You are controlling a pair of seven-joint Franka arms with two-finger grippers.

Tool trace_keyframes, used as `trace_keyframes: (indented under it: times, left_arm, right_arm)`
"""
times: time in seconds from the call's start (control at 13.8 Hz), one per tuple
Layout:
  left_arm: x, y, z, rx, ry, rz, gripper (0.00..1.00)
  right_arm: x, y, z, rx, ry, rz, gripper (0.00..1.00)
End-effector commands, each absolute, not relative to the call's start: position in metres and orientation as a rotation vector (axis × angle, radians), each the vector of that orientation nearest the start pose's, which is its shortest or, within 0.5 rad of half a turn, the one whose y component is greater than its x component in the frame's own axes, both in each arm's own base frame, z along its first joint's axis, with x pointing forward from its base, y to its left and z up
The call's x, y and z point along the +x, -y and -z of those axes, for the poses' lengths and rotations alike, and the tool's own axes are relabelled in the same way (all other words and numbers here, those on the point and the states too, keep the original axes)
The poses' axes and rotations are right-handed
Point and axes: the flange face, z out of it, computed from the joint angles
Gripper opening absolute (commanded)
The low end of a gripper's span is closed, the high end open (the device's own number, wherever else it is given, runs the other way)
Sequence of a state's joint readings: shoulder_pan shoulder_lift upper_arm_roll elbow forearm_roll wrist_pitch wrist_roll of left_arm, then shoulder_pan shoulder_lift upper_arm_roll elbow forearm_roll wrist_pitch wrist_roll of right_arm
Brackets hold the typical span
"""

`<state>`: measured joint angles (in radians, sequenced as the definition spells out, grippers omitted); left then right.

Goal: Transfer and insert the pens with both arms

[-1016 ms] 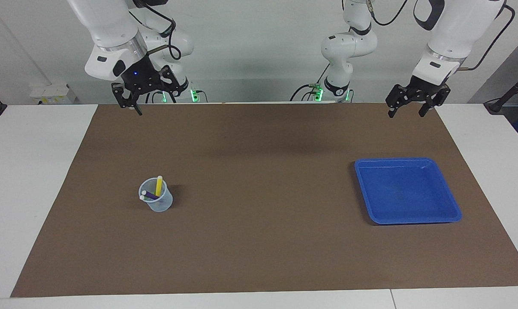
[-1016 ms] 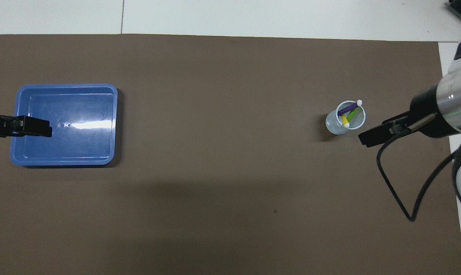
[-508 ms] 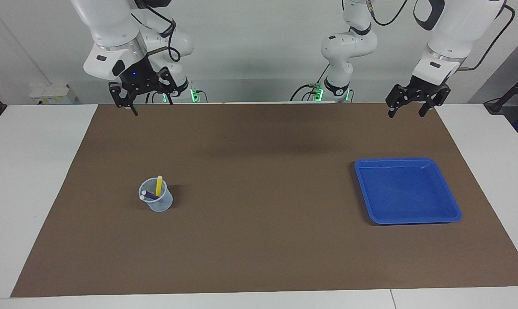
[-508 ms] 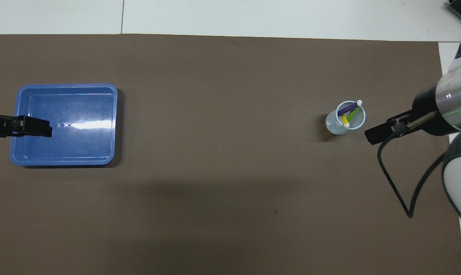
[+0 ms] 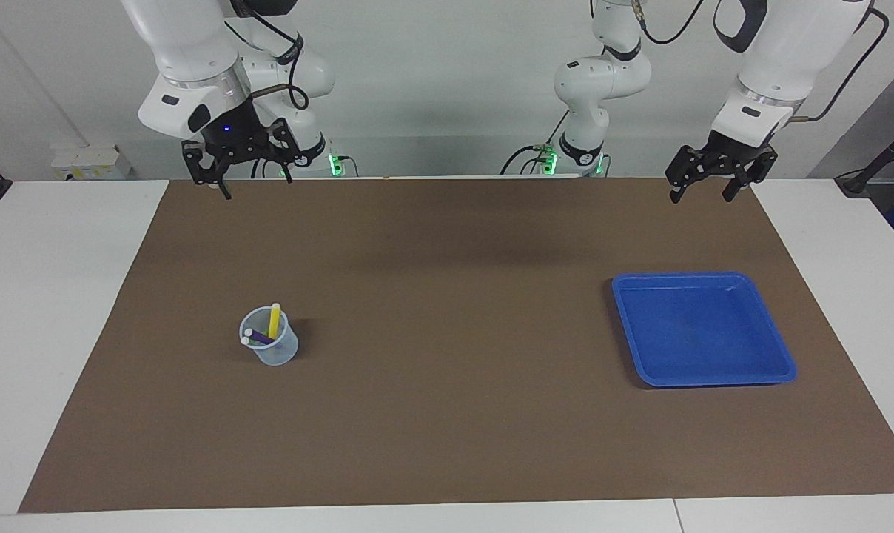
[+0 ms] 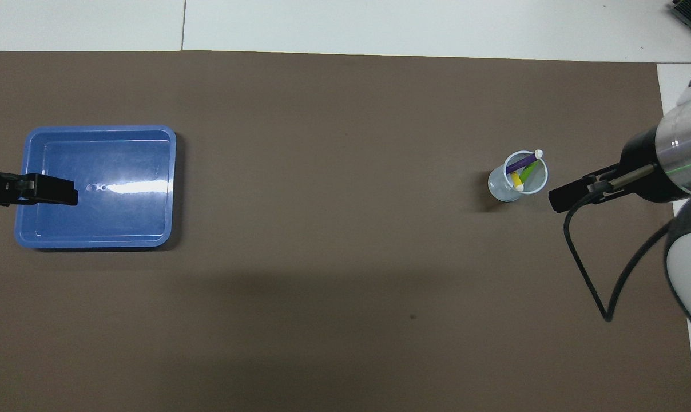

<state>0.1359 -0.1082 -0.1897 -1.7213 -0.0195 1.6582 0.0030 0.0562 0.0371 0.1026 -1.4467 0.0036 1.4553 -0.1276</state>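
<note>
Standing upright in a clear cup (image 5: 271,348) on the brown mat (image 5: 447,414), toward the right arm's end of the table: all three pens. Yellow pen (image 5: 274,320) leaning tallest out of the rim; purple pen (image 5: 257,337) lying slanted across the mouth, pale cap end at the rim; green pen (image 6: 529,169) tucked beside the purple, showing clearly only from overhead. Judging from this: insertion looking complete, pens leaning on the cup wall because slimmer than the opening.

Sitting toward the left arm's end of the table: blue tray (image 5: 780,355), holding nothing visible, well apart from the cup. Probably serving as the source of the pens, hence bare.

Hanging high over the mat's edge nearest the robots, at its own end: right gripper (image 5: 234,172), fingers spread, gripping nothing. Looking like a retreat posture, clear of the cup so as not to tip it.

Waiting over the blue tray: left gripper (image 5: 703,182), fingers likewise spread apart, carrying nothing.

Obstructing nothing between cup and tray: open mat only. Trailing below the right arm in the overhead view: a black cable loop (image 6: 594,274), hanging over the mat but away from the cup. Flanking the mat: bare white table (image 5: 55,311). Only risk worth noting: cup light and narrow, liable to topple if brushed.
</note>
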Motion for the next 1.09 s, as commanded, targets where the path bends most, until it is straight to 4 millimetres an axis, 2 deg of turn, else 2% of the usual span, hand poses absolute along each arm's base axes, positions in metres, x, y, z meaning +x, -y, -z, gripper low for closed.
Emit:
trace_keyframes:
  times: [0.0, 0.29, 0.58, 1.02]
  left_arm:
    - [0.52, 0.036, -0.621, -3.142, -0.073, 0.062, 1.0]
    - [0.52, 0.036, -0.621, -3.141, -0.073, 0.064, 1.0]
    - [0.52, 0.036, -0.621, -3.142, -0.073, 0.064, 1.0]
    - [0.52, 0.036, -0.621, -3.142, -0.073, 0.064, 1.0]
  right_arm:
    - [0.548, -0.077, -0.65, -3.116, 0.394, -0.057, 1.0]
    - [0.55, -0.054, -0.649, -3.116, 0.332, -0.076, 1.0]
    - [0.55, -0.046, -0.648, -3.119, 0.308, -0.086, 1.0]
    - [0.551, -0.05, -0.649, -3.12, 0.319, -0.072, 1.0]
